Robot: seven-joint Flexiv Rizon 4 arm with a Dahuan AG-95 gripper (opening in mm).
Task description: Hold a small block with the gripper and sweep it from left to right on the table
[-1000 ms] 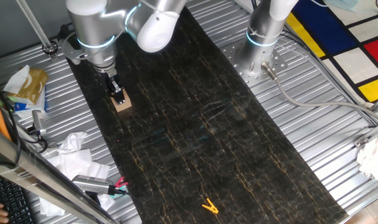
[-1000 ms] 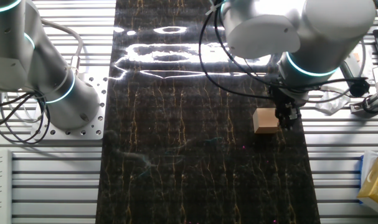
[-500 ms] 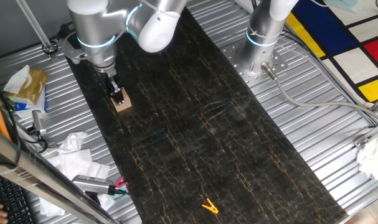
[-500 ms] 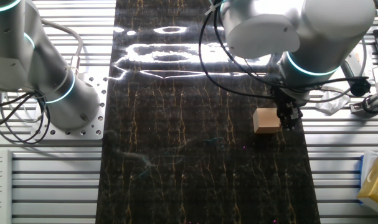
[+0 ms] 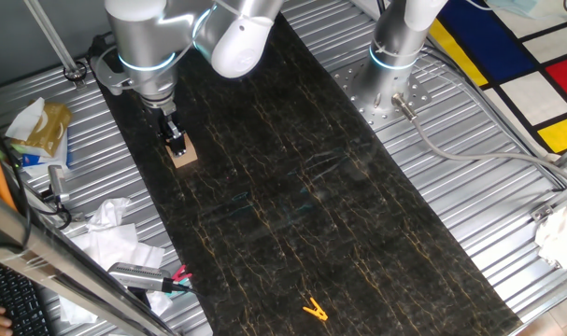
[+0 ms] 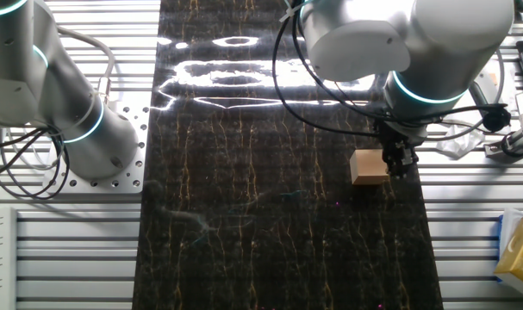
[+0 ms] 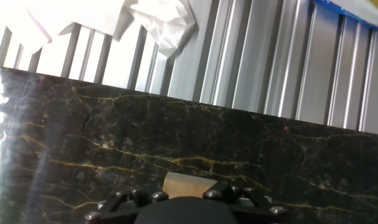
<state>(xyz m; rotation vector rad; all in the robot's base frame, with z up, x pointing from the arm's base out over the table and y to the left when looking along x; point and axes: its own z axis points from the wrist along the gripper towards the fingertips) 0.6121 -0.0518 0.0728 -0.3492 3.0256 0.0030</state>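
The small block [image 5: 182,156] is a tan wooden cube resting on the black marble table [image 5: 292,187] near its left edge. My gripper [image 5: 177,142] stands straight down on it, its black fingers shut on the block's top. In the other fixed view the block [image 6: 369,167] sits just left of the gripper [image 6: 397,160], close to the right edge of the table [image 6: 244,215]. In the hand view the block [image 7: 187,185] shows between the jaws of the gripper [image 7: 186,202], on the table [image 7: 114,137].
A yellow clip [image 5: 313,309] lies near the table's front end. A second silver arm's base [image 5: 395,56] stands on the ribbed metal beside the table. Crumpled paper [image 5: 106,233] and tools lie on the metal near the block. White cloth [image 7: 157,18] lies past the table's edge.
The arm's upper body has shifted very slightly. The gripper tip and the block stay in the same spot.
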